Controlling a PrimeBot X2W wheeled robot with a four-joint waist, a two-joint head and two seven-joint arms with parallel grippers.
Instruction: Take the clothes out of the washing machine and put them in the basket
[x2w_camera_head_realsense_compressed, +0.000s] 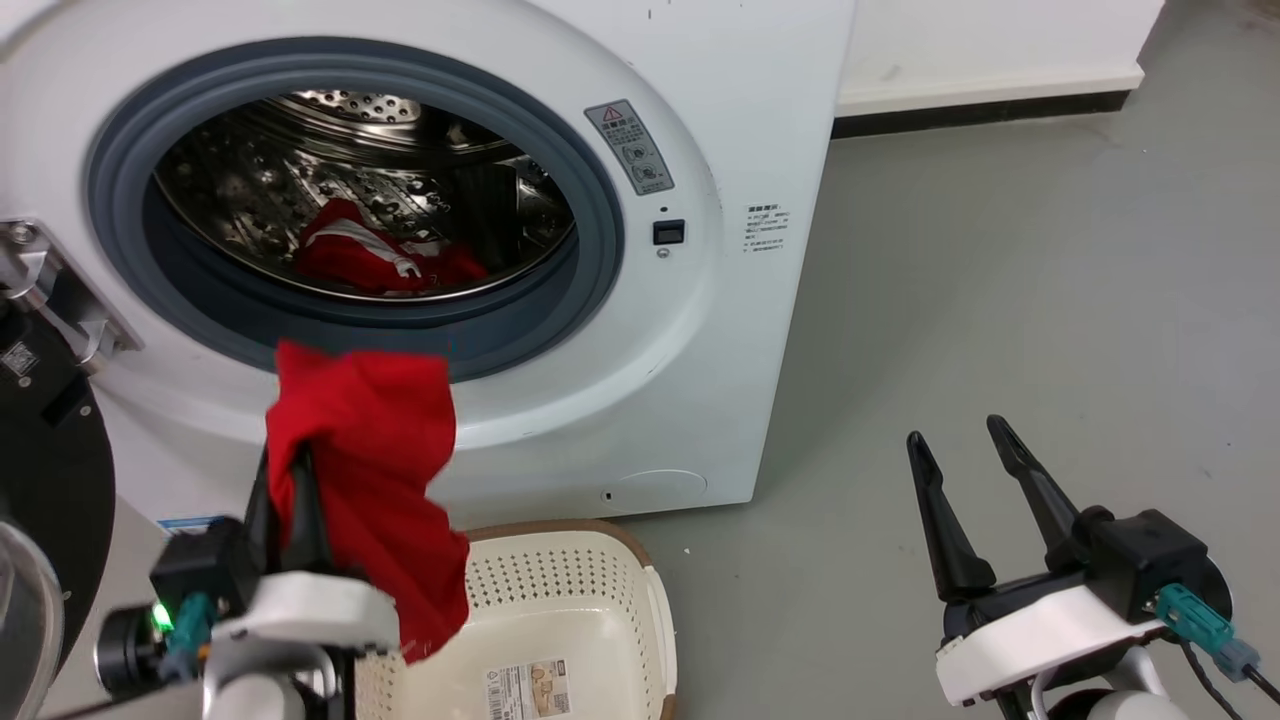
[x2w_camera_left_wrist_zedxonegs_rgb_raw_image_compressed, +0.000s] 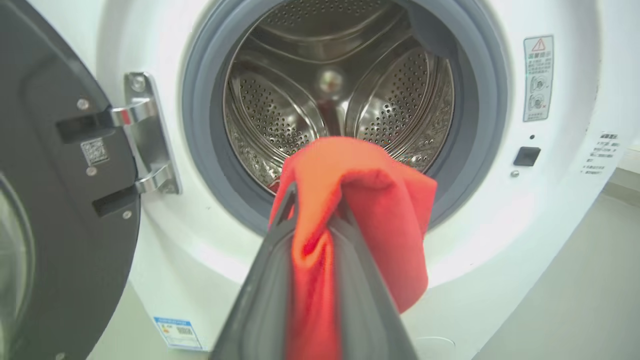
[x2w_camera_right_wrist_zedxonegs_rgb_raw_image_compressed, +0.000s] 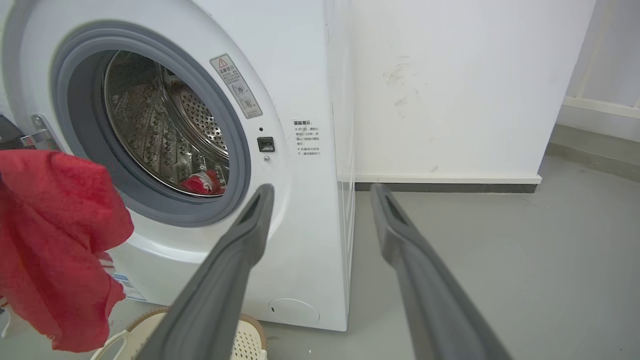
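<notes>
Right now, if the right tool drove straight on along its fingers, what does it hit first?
Most likely the washing machine: the right tool, open and empty, aims at its front panel near the corner with the side panel, below the black latch. Depth is unclear; slightly further right it would pass toward the wall.
</notes>
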